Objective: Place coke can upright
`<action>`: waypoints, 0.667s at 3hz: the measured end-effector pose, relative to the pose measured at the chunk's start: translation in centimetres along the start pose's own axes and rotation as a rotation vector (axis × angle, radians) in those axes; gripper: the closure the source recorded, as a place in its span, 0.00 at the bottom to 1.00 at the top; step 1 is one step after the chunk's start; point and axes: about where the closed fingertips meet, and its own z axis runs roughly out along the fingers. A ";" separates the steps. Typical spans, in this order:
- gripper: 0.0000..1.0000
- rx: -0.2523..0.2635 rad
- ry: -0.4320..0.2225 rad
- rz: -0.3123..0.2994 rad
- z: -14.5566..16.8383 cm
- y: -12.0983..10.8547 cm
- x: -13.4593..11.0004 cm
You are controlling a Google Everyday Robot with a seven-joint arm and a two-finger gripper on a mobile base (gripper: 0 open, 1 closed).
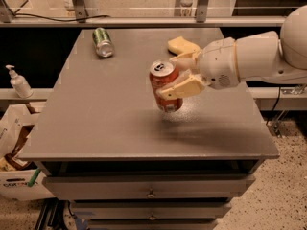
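Grasped: red-orange aluminium coke can (165, 92) near-upright, clamped between jaws of cream gripper (169, 76), from 3 o'clock. Pending: seat on grey table (96, 119), release.

Robot lab — end effector (168, 78) over drawer cabinet (148, 189), pump bottle (19, 83) beside.

Midsection of coke can (169, 104) behind end effector (170, 78)
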 end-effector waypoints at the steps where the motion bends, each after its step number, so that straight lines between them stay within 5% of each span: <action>1: 0.59 0.001 -0.026 0.013 0.7 0.5 0.4; 2: 0.37 0.022 -0.068 0.025 1.3 1.1 0.7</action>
